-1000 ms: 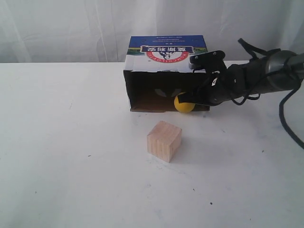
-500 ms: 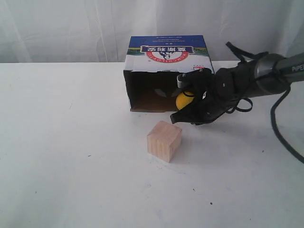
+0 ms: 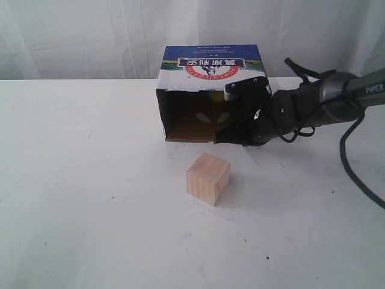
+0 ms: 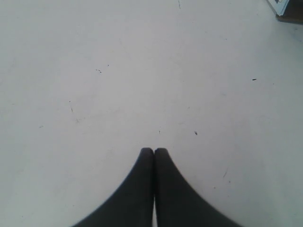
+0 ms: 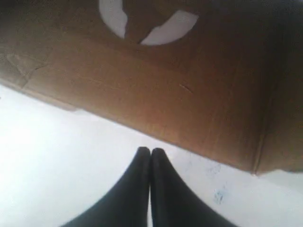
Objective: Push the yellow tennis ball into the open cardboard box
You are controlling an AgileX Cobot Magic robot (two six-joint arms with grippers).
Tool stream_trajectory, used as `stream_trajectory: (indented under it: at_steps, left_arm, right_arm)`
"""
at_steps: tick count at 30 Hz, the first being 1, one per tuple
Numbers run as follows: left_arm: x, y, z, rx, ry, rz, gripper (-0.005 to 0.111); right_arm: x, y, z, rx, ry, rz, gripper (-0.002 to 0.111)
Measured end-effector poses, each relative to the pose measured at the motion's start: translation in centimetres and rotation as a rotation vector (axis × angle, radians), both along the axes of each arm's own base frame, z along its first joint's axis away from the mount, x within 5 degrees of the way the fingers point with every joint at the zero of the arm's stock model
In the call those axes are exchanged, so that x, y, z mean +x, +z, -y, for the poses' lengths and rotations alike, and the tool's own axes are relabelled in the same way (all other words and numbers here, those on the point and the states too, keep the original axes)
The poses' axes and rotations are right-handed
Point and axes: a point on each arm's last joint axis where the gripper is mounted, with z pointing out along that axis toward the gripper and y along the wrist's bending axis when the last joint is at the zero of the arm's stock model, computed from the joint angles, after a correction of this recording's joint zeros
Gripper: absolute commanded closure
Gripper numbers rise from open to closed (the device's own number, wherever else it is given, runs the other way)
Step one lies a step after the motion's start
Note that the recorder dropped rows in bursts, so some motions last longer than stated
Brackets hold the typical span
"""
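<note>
My right pincer (image 5: pixel 150 151), clenched, sits at the mouth of the open cardboard box (image 3: pixel 210 66) by the far edge of the tabletop (image 3: pixel 90 211); I'd push low, slowly inward.

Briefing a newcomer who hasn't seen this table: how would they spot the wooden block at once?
On the white table stands a large cardboard box with a blue-and-white printed top. In front of its open side, apart from it, sits the wooden block. It alone is small, pale and unprinted.

Bright even light, soft shadow beside wooden cube (image 3: pixel 208 179), dim blurry box interior, overexposed table.
</note>
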Motion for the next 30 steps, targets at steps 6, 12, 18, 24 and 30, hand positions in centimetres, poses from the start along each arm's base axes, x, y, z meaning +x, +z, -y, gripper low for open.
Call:
stream_trajectory:
  at_steps: [6, 12, 18, 24, 30]
  left_arm:
    - [0.0, 0.0, 0.0, 0.0, 0.0, 0.0, 0.107]
    - [0.0, 0.0, 0.0, 0.0, 0.0, 0.0, 0.107]
    - [0.0, 0.0, 0.0, 0.0, 0.0, 0.0, 0.107]
    - [0.0, 0.0, 0.0, 0.0, 0.0, 0.0, 0.107]
    - [0.0, 0.0, 0.0, 0.0, 0.0, 0.0, 0.107]
  right_arm:
    - [-1.3, 3.5, 0.5, -0.05, 0.041, -0.038, 0.108]
    - [-3.2, 6.1, 2.0, -0.261, 0.135, -0.114, 0.108]
    - [-3.9, 6.7, 6.4, -0.542, 0.051, -0.242, 0.108]
    - [-4.5, 7.2, 14.5, -0.682, -0.342, -0.405, 0.108]
    - [-7.4, 8.9, 19.6, -0.657, -0.653, -0.515, 0.108]
